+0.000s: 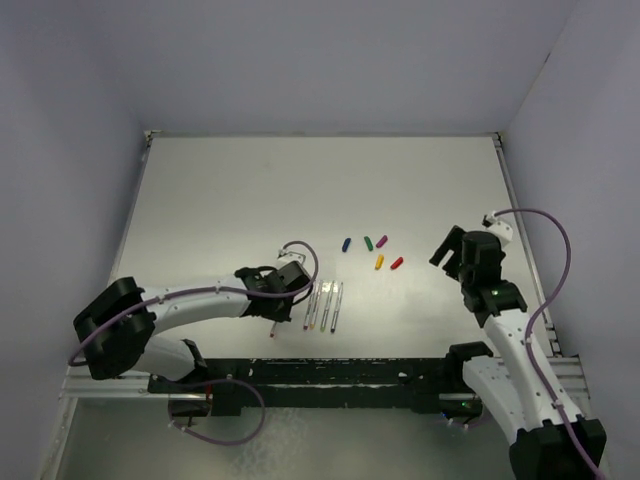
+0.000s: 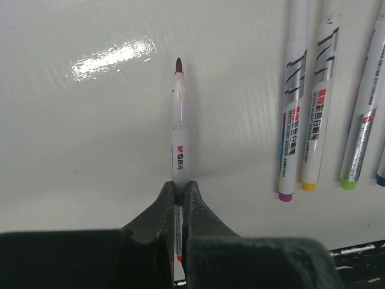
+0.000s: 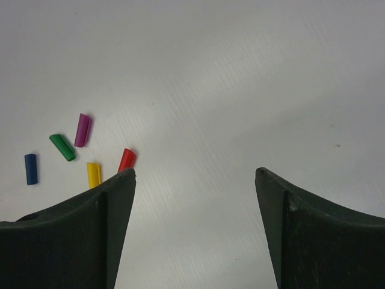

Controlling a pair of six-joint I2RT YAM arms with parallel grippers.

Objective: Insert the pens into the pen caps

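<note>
Pinching whitish red-tipped marker pen [image 2: 178, 120], left gripper [image 2: 180, 189]; right gripper [image 3: 195, 174] gapes empty, likely needing red plastic cap [image 3: 126, 159] at ten o'clock.

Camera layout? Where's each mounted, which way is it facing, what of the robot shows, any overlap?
Top external: above and behind the bases, looking down on the table; both arms show.
Left wrist: on the left arm, looking along the left claw, shut on one pen; four pens lie beside.
Right wrist: on the right arm, looking through the open right claw at the caps.
Shared: top external also sees those pens and caps.
</note>
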